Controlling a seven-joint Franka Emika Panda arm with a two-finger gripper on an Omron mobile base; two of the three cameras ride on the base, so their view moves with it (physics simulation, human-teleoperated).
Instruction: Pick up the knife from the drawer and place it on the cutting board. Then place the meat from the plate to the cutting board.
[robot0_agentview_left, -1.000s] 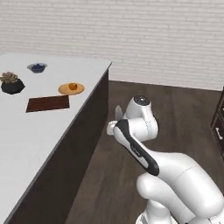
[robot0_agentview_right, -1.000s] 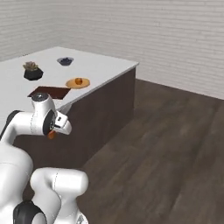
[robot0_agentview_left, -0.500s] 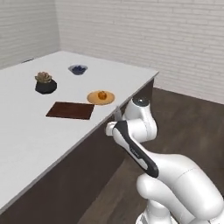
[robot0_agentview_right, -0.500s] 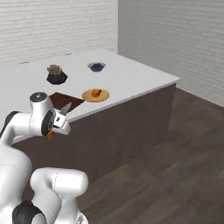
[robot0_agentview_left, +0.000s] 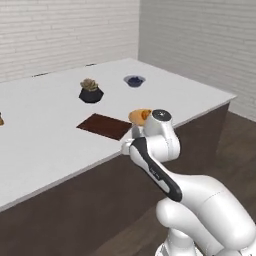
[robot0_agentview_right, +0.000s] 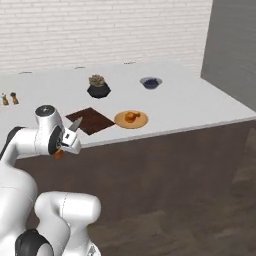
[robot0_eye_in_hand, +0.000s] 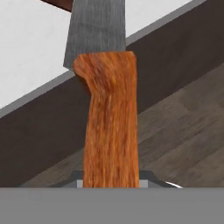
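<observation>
The small knife with the orange-brown wooden handle (robot0_eye_in_hand: 111, 118) is clamped in the pincer (robot0_agentview_right: 66, 141), held off the white surface (robot0_agentview_right: 190, 105)'s front edge. The dark reddish-brown cutting board (robot0_agentview_right: 90, 120) lies beside the tan-orange round plate (robot0_agentview_right: 141, 120) carrying the meat lump (robot0_agentview_right: 131, 117).

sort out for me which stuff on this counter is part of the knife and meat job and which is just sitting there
Part of the job:
knife, held in the gripper
cutting board
meat
plate under the meat

Just lying about:
potted plant
blue-filled bowl
two small shakers at the far left
</observation>
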